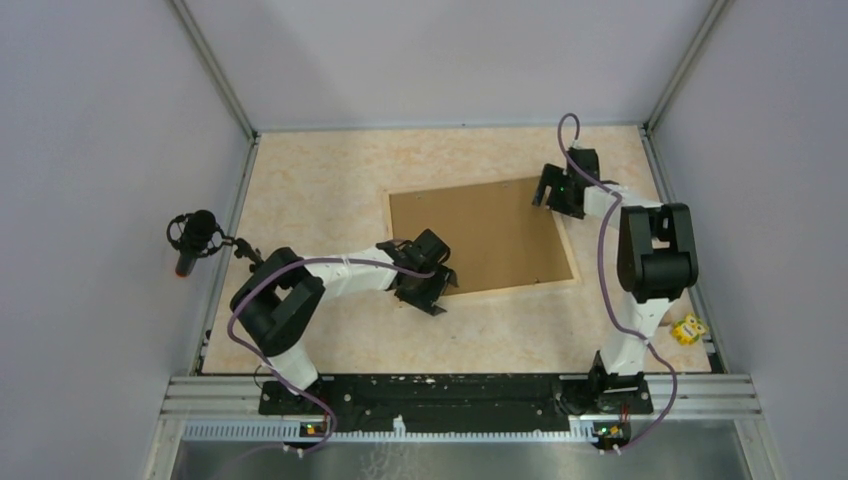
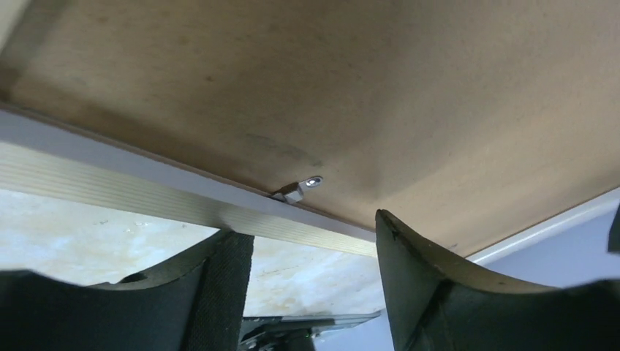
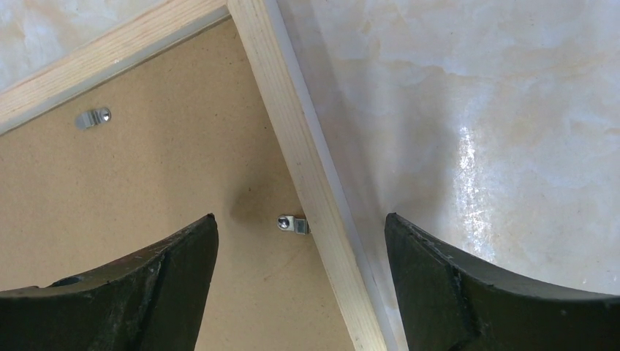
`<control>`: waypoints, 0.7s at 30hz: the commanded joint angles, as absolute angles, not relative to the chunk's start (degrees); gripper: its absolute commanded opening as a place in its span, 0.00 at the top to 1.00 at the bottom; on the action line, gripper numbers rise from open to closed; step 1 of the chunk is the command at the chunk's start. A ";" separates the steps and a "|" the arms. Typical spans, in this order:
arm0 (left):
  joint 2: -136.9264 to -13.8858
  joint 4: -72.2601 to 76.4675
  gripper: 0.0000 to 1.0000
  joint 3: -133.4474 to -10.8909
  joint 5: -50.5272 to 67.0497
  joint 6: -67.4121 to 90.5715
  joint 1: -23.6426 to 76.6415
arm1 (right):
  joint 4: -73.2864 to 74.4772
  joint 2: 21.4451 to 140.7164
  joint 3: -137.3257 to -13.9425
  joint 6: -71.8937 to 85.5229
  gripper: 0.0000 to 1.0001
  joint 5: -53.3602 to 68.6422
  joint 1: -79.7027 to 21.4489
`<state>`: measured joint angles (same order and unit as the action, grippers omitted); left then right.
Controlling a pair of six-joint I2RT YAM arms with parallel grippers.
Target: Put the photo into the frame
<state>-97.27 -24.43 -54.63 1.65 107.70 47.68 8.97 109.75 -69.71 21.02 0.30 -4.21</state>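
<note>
Frame (image 3: 292, 146) strip crosses gap between right end effector (image 3: 300, 216) fingers.

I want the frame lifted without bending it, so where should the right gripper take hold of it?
Take the frame by its right-hand wooden rail, from straight above. The rail stands proud of the backing board, and the open right gripper straddles it. Stay clear of the metal tab.

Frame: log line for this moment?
frame: back up, backing board in | left gripper: open, near left corner | right gripper: open, far right corner | photo: not visible
</note>
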 commanded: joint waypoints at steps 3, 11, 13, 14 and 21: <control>-98.19 -29.19 0.50 -55.52 -2.97 106.45 44.17 | 9.84 107.23 -68.55 20.90 0.18 1.67 -3.25; -99.32 -32.45 0.96 -52.74 -6.02 99.39 42.61 | 9.57 105.70 -67.58 20.92 0.18 2.43 -2.45; -99.15 -33.57 1.00 -52.01 -7.65 95.70 41.76 | 9.01 104.63 -66.76 20.92 0.17 3.10 -1.92; -99.14 -34.36 1.00 -51.77 -8.36 93.32 41.02 | 8.71 104.07 -66.32 20.92 0.17 3.31 -1.55; -102.84 -36.75 1.00 -53.56 -12.63 63.99 31.04 | 9.24 100.87 -64.80 20.29 0.15 3.08 -0.29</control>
<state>-96.95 -24.53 -54.94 -4.91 93.19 35.90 10.33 105.34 -64.88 20.78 2.07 -0.56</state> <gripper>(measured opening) 0.091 0.839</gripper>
